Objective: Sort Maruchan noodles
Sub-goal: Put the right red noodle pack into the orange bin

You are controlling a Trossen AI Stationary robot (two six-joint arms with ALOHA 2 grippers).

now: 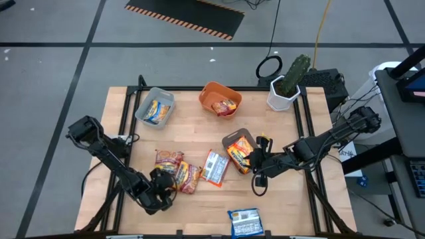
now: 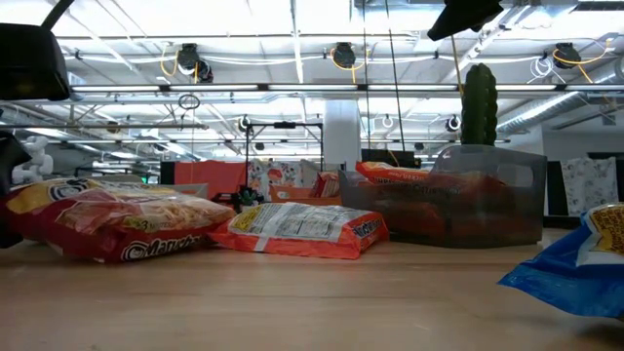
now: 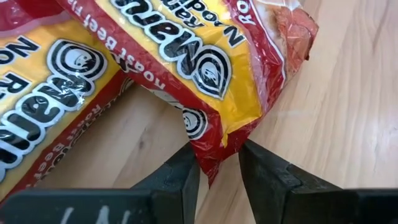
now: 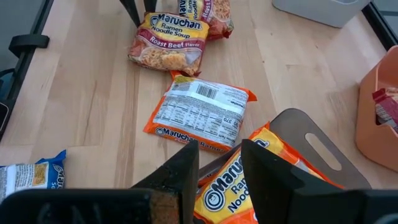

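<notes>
Left wrist view shows the step in hand: the left gripper (image 3: 217, 171) has its two fingers drawn in narrow around the corner seam of a red-and-yellow roast beef packet (image 3: 205, 62), the crimped edge standing between them. Whether the plastic is truly pinched yet I cannot tell. To do this well, I judge the fingers should bite deeper than the thin seam, since a crinkly corner may slip or tear free on lifting, and the lift should be straight up so the second roast beef packet (image 3: 43, 106) beside it is not dragged along.

From above, that pair lies at the near left of the wooden table (image 1: 199, 212), with an orange packet (image 1: 214, 166) lying label-down just to their right and a blue packet (image 1: 244, 222) at the near edge. The right gripper (image 1: 255, 163) hovers by the dark grey tray (image 1: 234, 138) at centre, fingers moderately apart and holding nothing, over an orange-and-yellow packet (image 4: 249, 186) in it. A grey tray (image 1: 147, 101) and an orange tray (image 1: 211, 89) at the far side each hold packets.

Readable print: "Maruchan Ramen Noodle Soup, Roast Beef Flavor" in the right wrist view, and "Maruchan" on the orange packets.
</notes>
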